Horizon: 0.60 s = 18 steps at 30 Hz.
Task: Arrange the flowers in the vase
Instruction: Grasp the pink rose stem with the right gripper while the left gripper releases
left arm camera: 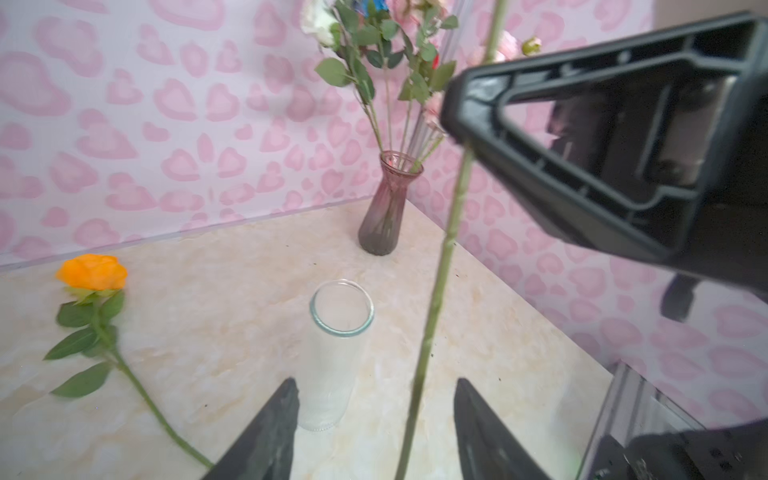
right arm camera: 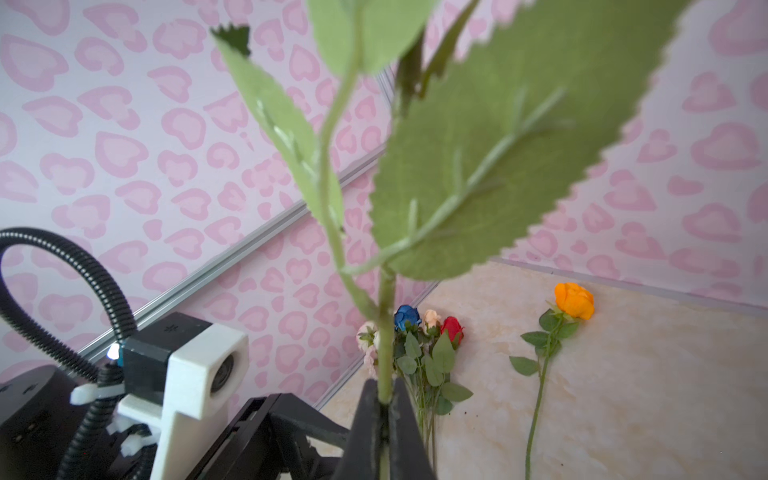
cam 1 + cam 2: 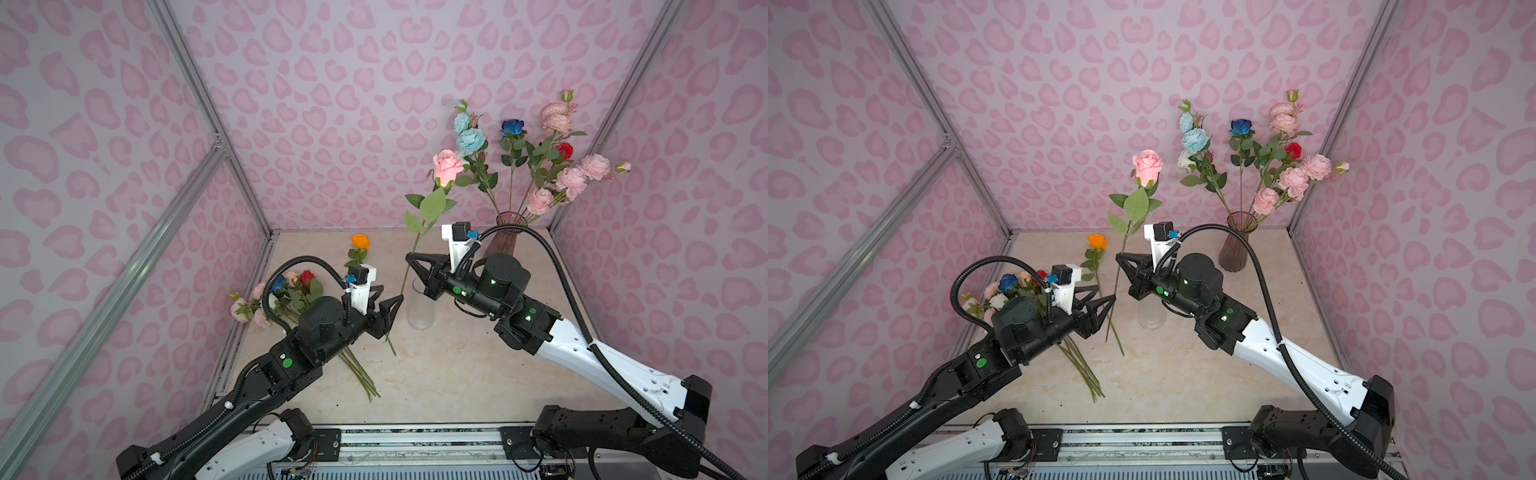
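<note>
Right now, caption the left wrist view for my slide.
Open left gripper straddles a green flower stem clamped by the right gripper, beside an empty clear glass vase.

Left gripper (image 3: 390, 298), centre frame, jaws apart. Right gripper (image 3: 409, 257), just above it, jaws pressed together. Both arms reach inward.

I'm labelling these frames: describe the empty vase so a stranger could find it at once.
Start at the beige table and look near its middle. The clear glass vase stands upright. Unlike the purple-tinted vase in the back right corner, which holds flowers, it is colourless and empty.
</note>
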Available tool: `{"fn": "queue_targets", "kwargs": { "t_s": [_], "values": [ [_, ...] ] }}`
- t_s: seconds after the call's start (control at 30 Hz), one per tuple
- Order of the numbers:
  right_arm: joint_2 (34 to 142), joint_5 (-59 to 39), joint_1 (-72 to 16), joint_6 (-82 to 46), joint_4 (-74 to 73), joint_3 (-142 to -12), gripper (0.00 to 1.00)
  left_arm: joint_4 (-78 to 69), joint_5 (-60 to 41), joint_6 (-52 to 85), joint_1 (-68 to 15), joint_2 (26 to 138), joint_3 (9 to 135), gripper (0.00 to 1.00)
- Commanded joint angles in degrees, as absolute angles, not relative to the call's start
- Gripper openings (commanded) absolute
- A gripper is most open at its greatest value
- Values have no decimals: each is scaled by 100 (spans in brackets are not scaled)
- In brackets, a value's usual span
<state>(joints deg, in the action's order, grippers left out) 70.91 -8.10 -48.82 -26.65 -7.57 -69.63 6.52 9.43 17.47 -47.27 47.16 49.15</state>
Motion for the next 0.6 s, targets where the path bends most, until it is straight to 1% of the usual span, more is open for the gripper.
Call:
{"fn": "queue_targets", "kwargs": {
  "t_s": [0.0,0.07,0.17,0.3,0.4,0.57],
  "values": [
    [7099,255,-4895,-2278,-471,-7348,0,1065,3079,2594,-4719,4479,4822,62],
    [7124,656,-4878,-2002,-425,-7576,0,1370,3845,2946,-4715,4319,4722,62],
    [7235,1215,-4861,-1385,-355,-7875,0,1647,4505,3491,-4713,4133,4485,65],
    [7407,1568,-4584,-986,-448,-8035,0,1795,4465,3732,-4703,4017,4255,65],
    [7574,1302,-4197,-1186,-339,-8192,0,1997,4514,3919,-4702,4067,4258,65],
    [7688,1117,-4006,-1299,-321,-8106,0,2118,4555,3966,-4705,4179,4331,65]
  ]
}}
